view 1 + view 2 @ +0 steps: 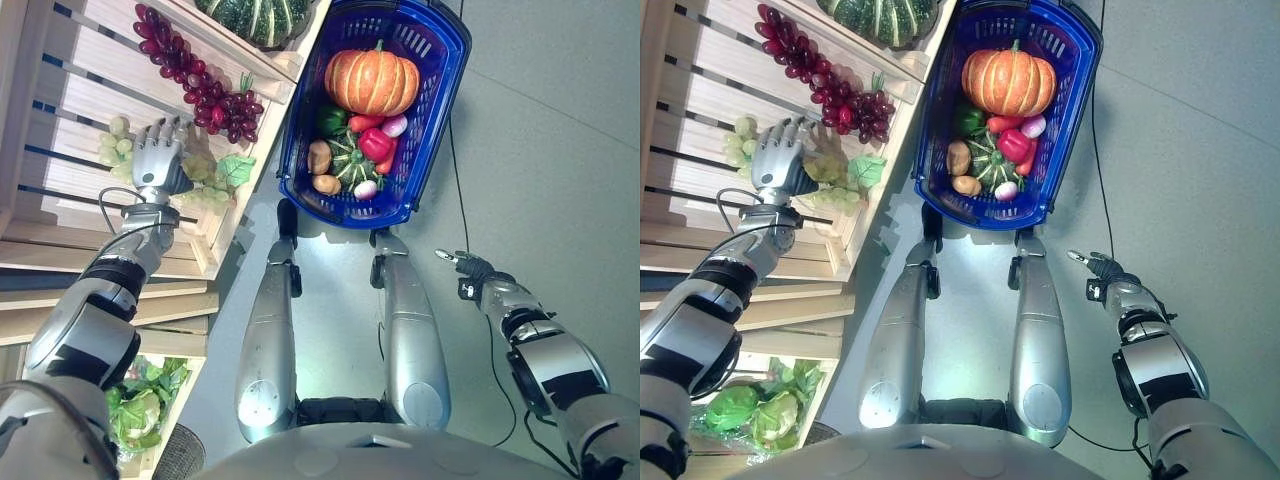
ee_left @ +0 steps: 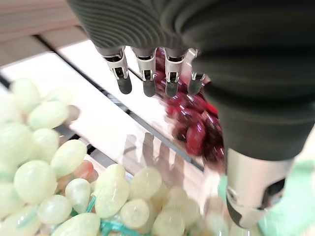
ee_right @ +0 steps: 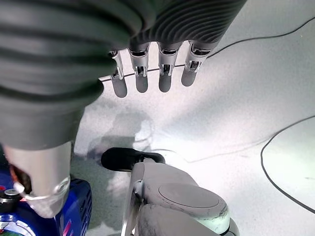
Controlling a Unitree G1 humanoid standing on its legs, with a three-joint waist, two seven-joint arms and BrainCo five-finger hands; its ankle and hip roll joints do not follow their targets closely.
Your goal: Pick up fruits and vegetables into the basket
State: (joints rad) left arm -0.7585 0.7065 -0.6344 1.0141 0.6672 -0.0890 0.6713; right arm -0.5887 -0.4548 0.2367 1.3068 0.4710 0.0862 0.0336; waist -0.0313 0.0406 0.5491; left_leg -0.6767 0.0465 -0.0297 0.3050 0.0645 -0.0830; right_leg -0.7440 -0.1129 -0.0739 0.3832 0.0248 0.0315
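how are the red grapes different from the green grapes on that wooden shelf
The red grapes are dark red and lie in a long bunch clear of the left hand; the green grapes are pale green and clustered right beside that open hand. Both rest on the wooden shelf.

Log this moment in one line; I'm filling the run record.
left hand: open, over green grapes | right hand: open, idle | basket: holds pumpkin, vegetables

A blue basket (image 1: 940,150) is seen on the grey floor (image 1: 1200,150), loaded with an orange pumpkin (image 1: 1008,82), red peppers (image 1: 1015,143) and potatoes (image 1: 959,157). The left hand (image 1: 778,160) is held with relaxed fingers over green grapes (image 1: 740,140) on the wooden crate shelf (image 1: 700,110), near red grapes (image 1: 825,90). The right hand (image 1: 1098,266) is held above the floor.
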